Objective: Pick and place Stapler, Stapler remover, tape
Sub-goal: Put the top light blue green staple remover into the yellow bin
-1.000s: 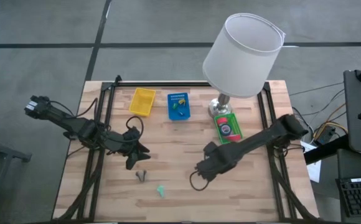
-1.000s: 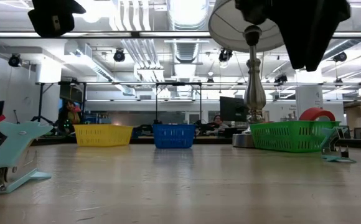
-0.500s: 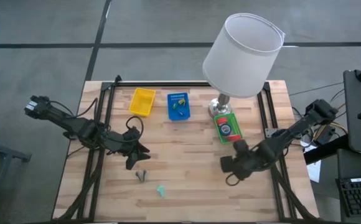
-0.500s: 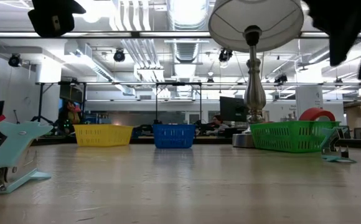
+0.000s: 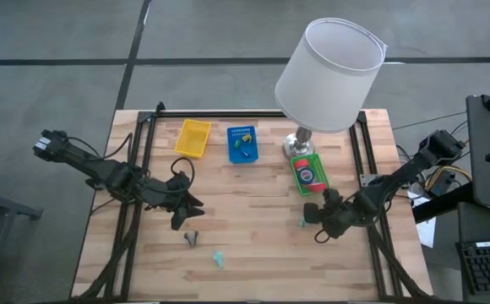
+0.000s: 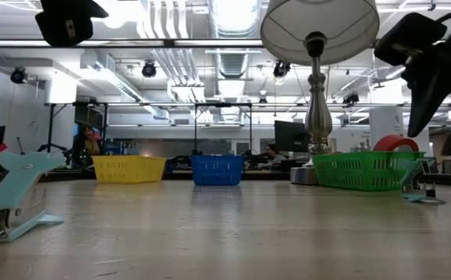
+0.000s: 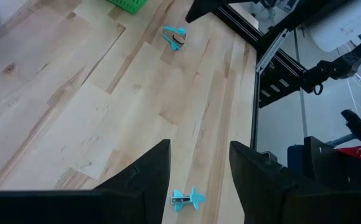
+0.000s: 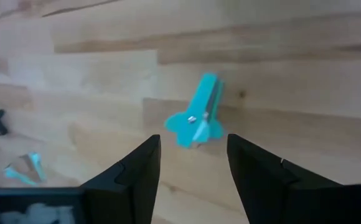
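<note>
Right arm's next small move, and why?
Probably lower the right gripper straight down over the small teal stapler remover and close. In the right wrist view the remover lies on the wooden table just ahead of the open fingers, lined up with their gap but not yet between them. The left gripper hovers apart, over the table's left half.

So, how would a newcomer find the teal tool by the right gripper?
Start at the white-shaded lamp, then the green plastic basket at its foot. Beyond the basket lies the small teal tool, beside the right gripper; the other teal tool lies far off.
</note>
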